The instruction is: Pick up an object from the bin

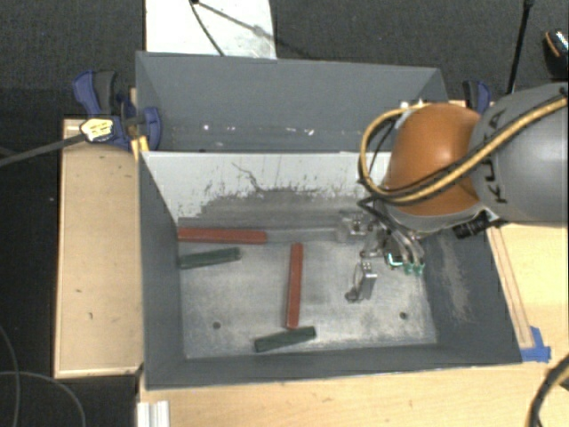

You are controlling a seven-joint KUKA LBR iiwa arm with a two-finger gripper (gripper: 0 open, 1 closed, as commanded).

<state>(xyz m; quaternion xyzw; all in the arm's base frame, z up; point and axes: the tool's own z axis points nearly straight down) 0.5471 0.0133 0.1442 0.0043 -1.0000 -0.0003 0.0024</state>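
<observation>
My gripper (pixel 358 290) hangs over the bin's floor in the right half, below the orange wrist cover. Nearest to it, about a hand's width to its left, a long red stick (pixel 293 285) lies flat, pointing from front to back. A short dark green stick (pixel 284 339) lies near the front wall, left of and in front of the gripper. The gripper touches neither stick.
At the back left a second red stick (pixel 222 235) lies crosswise, with another dark green stick (pixel 209 257) just in front of it. The arm comes in over the bin's right wall.
</observation>
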